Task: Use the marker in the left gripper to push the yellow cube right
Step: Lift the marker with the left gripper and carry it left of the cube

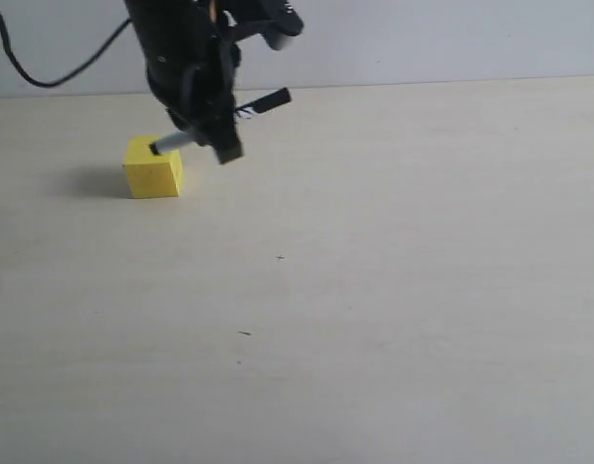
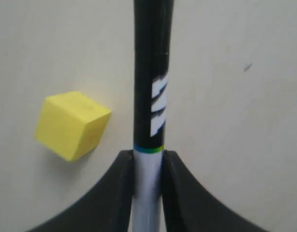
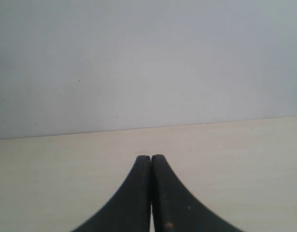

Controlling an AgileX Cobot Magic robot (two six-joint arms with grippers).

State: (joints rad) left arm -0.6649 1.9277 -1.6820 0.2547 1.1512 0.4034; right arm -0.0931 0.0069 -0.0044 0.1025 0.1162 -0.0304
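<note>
the left gripper is clamped on the marker, its two black fingers pinching the pale barrel just below the coloured ring, with the black labelled part running out ahead of them. in the exterior view the marker lies tilted, close to level, its pale end reaching over the top rear edge of the cube; whether it touches there i cannot tell. the left wrist view shows the cube just beside the marker, a thin strip of table between its near corner and the barrel. the cube sits on the table at the left of the exterior view, near the back edge. the right gripper is closed on nothing and points at the wall. so the grasp is done, but the push itself looks not yet made: the cube has the whole table to its right to cross. the marker likely has to come down against the cube's left face before it can sweep right.
</note>
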